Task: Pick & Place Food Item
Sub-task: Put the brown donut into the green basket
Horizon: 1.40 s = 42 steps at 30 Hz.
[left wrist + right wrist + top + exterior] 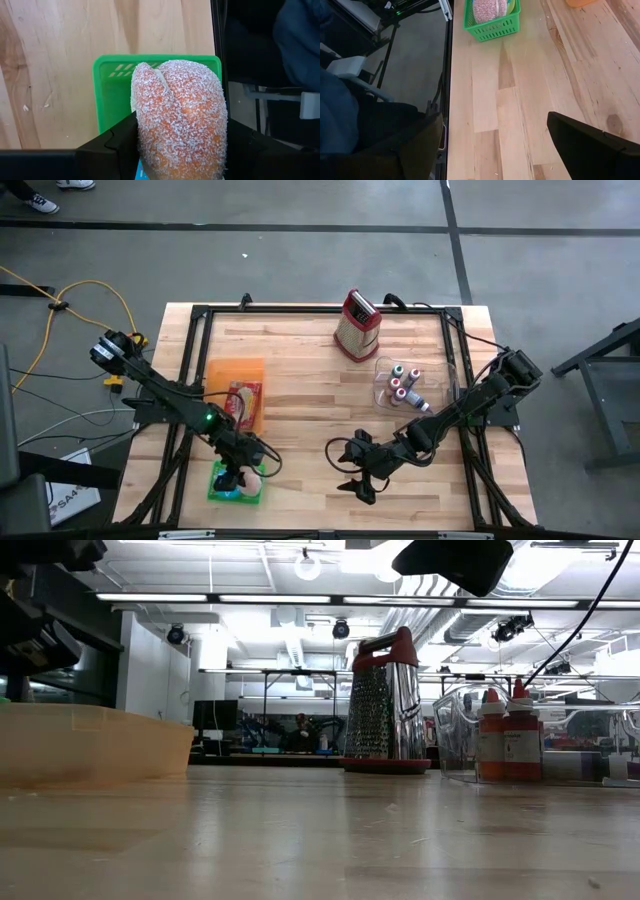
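Note:
The food item (180, 115) is a rounded pink-orange bun coated in white flakes. My left gripper (180, 142) is shut on it over a small green basket (107, 85) at the table's near left; in the high view that gripper (238, 478) covers the basket (222, 490). The right wrist view shows the bun (487, 10) down between the basket's walls (492, 27). My right gripper (360, 480) stands open near the table's front middle, its fingers (590, 145) apart over bare wood. My left gripper pinches the bun's two long sides (142, 135) between its two fingers (117, 145). The fingers slant down from the table's far left. The bun's free end points on over the basket. The bun itself hides whether its underside rests on the basket's floor.
An orange tray (235, 385) with a food packet lies just beyond the basket. A red-topped metal grater (358, 325) stands at the far middle. A clear bin (385, 375) of small bottles sits at the right. Bare wood lies in the middle and along the near edge.

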Each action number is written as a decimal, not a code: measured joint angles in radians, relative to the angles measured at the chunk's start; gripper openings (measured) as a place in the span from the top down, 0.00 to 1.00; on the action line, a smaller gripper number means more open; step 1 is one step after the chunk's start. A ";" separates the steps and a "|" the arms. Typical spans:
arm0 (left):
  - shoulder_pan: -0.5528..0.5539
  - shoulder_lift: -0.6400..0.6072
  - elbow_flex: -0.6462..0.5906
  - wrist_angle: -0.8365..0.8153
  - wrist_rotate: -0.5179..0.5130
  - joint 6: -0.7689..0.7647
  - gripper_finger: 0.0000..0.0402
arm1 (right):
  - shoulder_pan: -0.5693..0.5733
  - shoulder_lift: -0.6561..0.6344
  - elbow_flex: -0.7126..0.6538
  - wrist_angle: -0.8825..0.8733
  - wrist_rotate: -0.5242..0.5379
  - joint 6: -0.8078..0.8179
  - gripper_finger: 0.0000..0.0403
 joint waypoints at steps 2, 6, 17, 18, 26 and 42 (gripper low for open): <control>0.000 0.000 0.000 0.000 -0.002 0.000 0.50 | 0.000 0.000 0.000 0.000 0.000 0.000 0.14; 0.000 0.000 0.000 0.002 -0.012 0.002 0.49 | 0.000 0.000 0.000 0.000 0.000 0.000 0.14; 0.000 0.000 -0.001 0.003 -0.024 0.015 0.25 | 0.000 0.000 0.000 0.000 0.000 0.000 0.14; 0.000 0.000 -0.001 0.003 -0.025 0.016 0.24 | 0.000 0.000 0.000 0.000 0.000 0.000 0.14; 0.000 0.000 -0.002 0.017 -0.010 0.034 0.23 | 0.000 0.000 0.000 0.000 0.000 0.000 0.14; 0.000 -0.024 -0.002 0.020 -0.009 0.065 0.23 | 0.000 0.000 0.000 0.000 0.000 0.000 0.14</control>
